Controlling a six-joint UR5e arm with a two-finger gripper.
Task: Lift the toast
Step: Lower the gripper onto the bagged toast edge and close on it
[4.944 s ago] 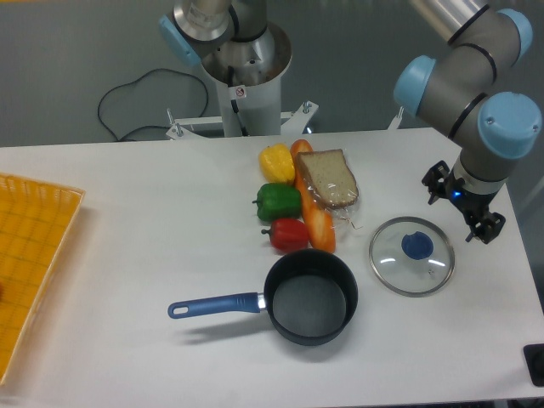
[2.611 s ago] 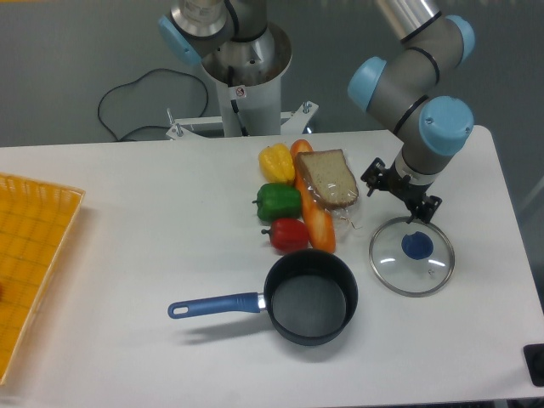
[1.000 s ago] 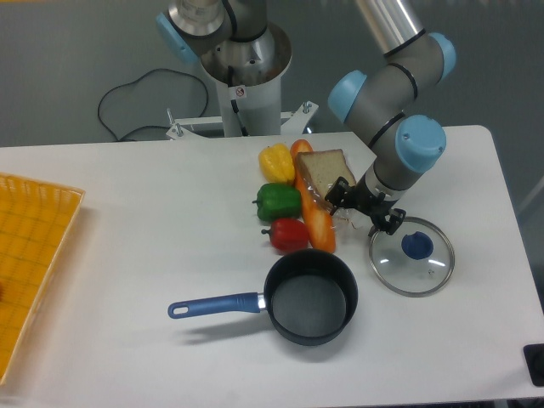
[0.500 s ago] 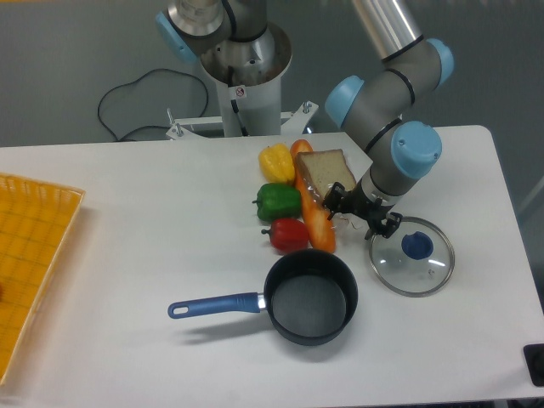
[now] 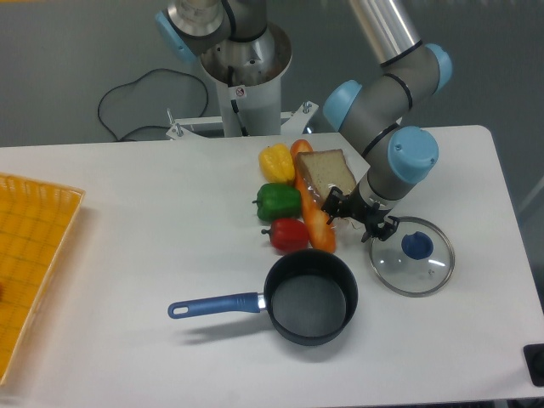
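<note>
The toast (image 5: 324, 174) is a brown bread slice with a darker crust, lying tilted on the orange loaf (image 5: 316, 223) at the table's middle back. My gripper (image 5: 354, 218) hovers just right of and below the toast's lower right corner, over the clear wrapping there. Its jaws look spread apart with nothing between them. It partly hides the toast's lower edge.
A yellow pepper (image 5: 276, 162), green pepper (image 5: 277, 202) and red pepper (image 5: 290, 235) lie left of the loaf. A black pot (image 5: 310, 297) with a blue handle stands in front. A glass lid (image 5: 411, 255) lies to the right. A yellow tray (image 5: 30, 255) sits at the left edge.
My gripper has swung in from the table's right edge, past the glass lid, leftward to the toast's lower right corner. The toast and other objects have not moved.
</note>
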